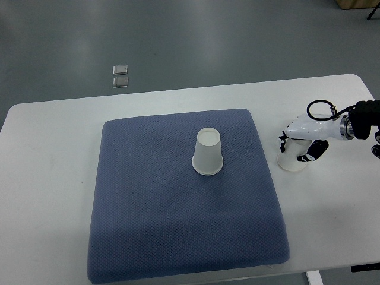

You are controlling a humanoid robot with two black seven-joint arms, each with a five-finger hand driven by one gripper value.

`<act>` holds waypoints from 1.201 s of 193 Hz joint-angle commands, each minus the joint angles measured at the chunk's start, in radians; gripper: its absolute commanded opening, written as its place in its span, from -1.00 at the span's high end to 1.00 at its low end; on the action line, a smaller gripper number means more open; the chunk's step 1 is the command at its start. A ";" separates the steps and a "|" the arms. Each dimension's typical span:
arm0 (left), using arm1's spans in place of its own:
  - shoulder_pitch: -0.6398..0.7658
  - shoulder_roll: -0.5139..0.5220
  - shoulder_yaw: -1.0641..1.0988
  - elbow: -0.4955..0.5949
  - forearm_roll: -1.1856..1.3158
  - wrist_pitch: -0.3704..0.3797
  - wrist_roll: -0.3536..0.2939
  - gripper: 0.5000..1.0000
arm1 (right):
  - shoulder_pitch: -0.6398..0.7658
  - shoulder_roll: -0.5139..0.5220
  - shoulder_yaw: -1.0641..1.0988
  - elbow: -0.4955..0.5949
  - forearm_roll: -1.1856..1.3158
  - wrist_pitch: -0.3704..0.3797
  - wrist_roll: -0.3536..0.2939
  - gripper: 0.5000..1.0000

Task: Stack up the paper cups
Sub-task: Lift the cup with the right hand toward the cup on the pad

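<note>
Right hand (301, 144) fingers clamped on paper cup (292, 160) off mat's (148, 237) right edge, inverted cup (208, 152) mid-mat, open room around.

You will find nothing to read here: no print, label, brand, number or sign shows on the paper cup (208, 153) standing upside down on the blue mat (178, 237), on the mat itself, or on the white worktop (53, 178) around the mat.

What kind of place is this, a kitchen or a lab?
Probably a robotics lab or test room: a plain white table with a blue mat, two paper cups, a bare grey floor, and a robot's right hand gripping one cup.
</note>
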 commanded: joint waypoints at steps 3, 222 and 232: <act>0.001 0.000 0.001 0.000 0.000 0.000 0.000 -1.00 | 0.019 -0.002 0.001 0.000 0.002 0.004 0.006 0.94; 0.001 0.000 0.001 0.000 0.000 0.000 0.000 -1.00 | 0.448 0.032 0.056 0.203 0.070 0.321 0.051 0.92; 0.001 0.000 -0.001 0.000 0.000 0.000 0.000 -1.00 | 0.454 0.047 0.069 0.216 0.071 0.340 0.051 0.92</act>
